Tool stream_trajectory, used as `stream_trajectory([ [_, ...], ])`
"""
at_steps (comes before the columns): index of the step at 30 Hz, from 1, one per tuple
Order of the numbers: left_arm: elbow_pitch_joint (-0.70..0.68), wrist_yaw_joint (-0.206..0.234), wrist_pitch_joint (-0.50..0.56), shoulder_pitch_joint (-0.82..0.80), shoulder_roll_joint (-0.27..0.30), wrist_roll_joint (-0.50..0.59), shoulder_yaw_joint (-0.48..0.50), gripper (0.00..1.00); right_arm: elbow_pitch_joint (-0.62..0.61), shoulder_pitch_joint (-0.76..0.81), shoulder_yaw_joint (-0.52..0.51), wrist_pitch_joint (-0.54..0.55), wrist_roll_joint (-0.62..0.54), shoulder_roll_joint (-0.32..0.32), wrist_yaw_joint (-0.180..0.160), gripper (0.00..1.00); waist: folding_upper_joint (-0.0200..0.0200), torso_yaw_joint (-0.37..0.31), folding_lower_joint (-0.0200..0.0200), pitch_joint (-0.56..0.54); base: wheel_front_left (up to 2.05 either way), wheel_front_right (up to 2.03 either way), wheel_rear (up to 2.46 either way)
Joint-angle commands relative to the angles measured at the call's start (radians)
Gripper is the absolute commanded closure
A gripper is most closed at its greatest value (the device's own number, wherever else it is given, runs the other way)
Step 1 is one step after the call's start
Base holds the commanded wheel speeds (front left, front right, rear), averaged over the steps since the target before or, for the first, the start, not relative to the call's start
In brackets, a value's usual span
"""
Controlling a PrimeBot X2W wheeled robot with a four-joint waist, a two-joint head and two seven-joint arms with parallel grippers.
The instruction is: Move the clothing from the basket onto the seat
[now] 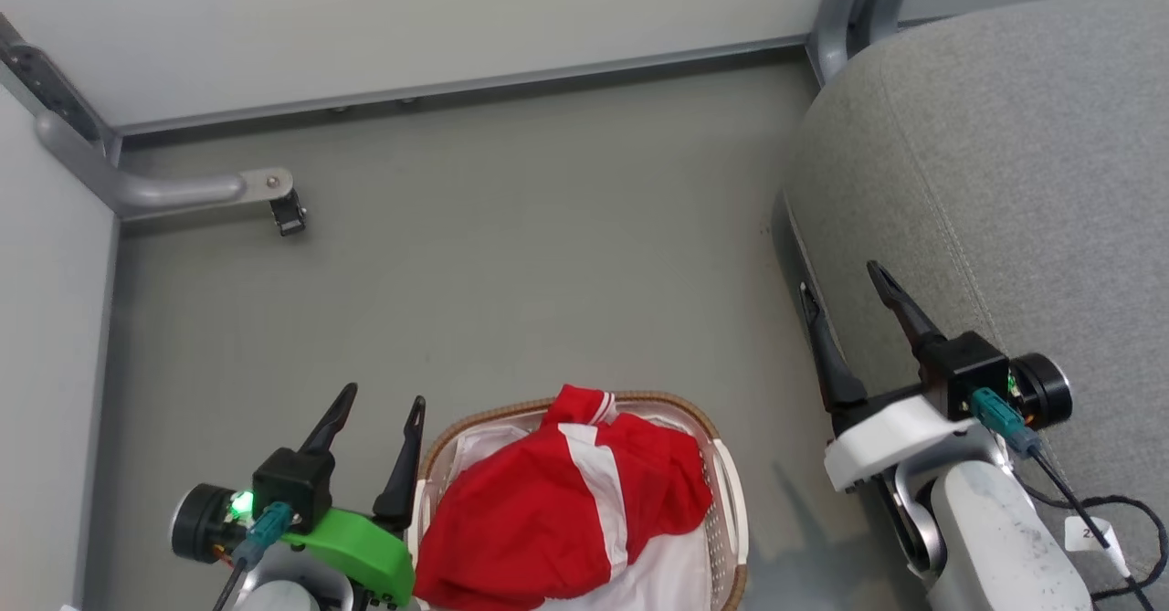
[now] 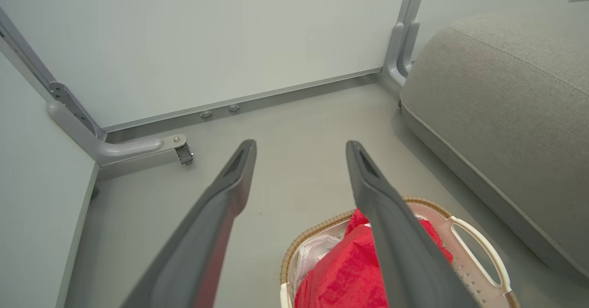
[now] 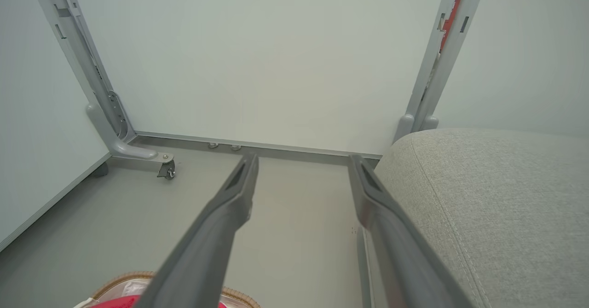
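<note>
Hovering spread and empty, left gripper [image 1: 384, 395] should pinch the clothing [image 1: 557, 501] deep at its crest in the basket [image 1: 721, 465]; right gripper [image 1: 838, 278] likewise agape.

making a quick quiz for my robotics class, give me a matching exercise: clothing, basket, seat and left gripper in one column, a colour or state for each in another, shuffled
Column one
1. clothing
2. basket
3. seat
4. left gripper

Column two
A. fingers open, holding nothing
B. grey fabric with stitched seams
C. red with white stripes, heaped up
D. cream wall with a brown woven-look rim

Pairs: 1-C, 2-D, 3-B, 4-A
</note>
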Motion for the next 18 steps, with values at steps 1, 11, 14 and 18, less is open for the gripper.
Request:
stream_trajectory([
  [1,0.018,-0.003,-0.006,-0.046,0.022,-0.016,-0.042,0.00,-0.014,-0.031,0.008,-0.005,-0.014,-0.003,-0.001,0.00,0.0000,-0.054,0.0000,0.144,0.00,0.00,0.00],
  [11,0.115,-0.003,-0.005,-0.274,0.137,-0.121,-0.345,0.00,-0.081,-0.108,0.034,-0.005,-0.004,-0.003,-0.001,0.00,0.0000,-0.102,0.0000,0.360,0.00,0.00,0.00],
  [14,0.151,-0.003,-0.005,-0.336,0.171,-0.140,-0.443,0.00,-0.089,-0.124,0.043,-0.005,0.004,-0.003,-0.001,0.00,0.0000,-0.110,0.0000,0.406,0.00,0.00,0.00],
  [18,0.199,-0.003,-0.005,-0.417,0.212,-0.182,-0.571,0.00,-0.101,-0.138,0.049,-0.005,0.015,-0.003,-0.001,0.00,0.0000,-0.122,0.0000,0.458,0.00,0.00,0.00],
])
